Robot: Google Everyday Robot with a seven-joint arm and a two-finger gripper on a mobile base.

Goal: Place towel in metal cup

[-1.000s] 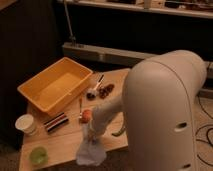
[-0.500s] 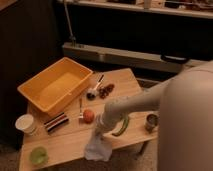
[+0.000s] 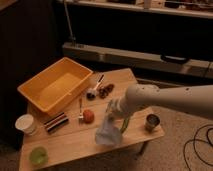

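Dimly lit wooden table (image 3: 70,145), with metal cup (image 3: 152,122) near its front right corner. Above the table's front edge, gripper (image 3: 113,111) with jaws pinched on the towel (image 3: 108,132), limp and dangling. Carry rightward, lift the hanging tail clear of the rim, centre over the dark mouth, then lower slowly, feeding folds inside before letting go.

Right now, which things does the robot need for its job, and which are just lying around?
For the job: the towel, hanging from the shut hand over the table; the metal cup near the table's right edge.
Just lying about: yellow bin, white paper cup, green cup, round orange thing.
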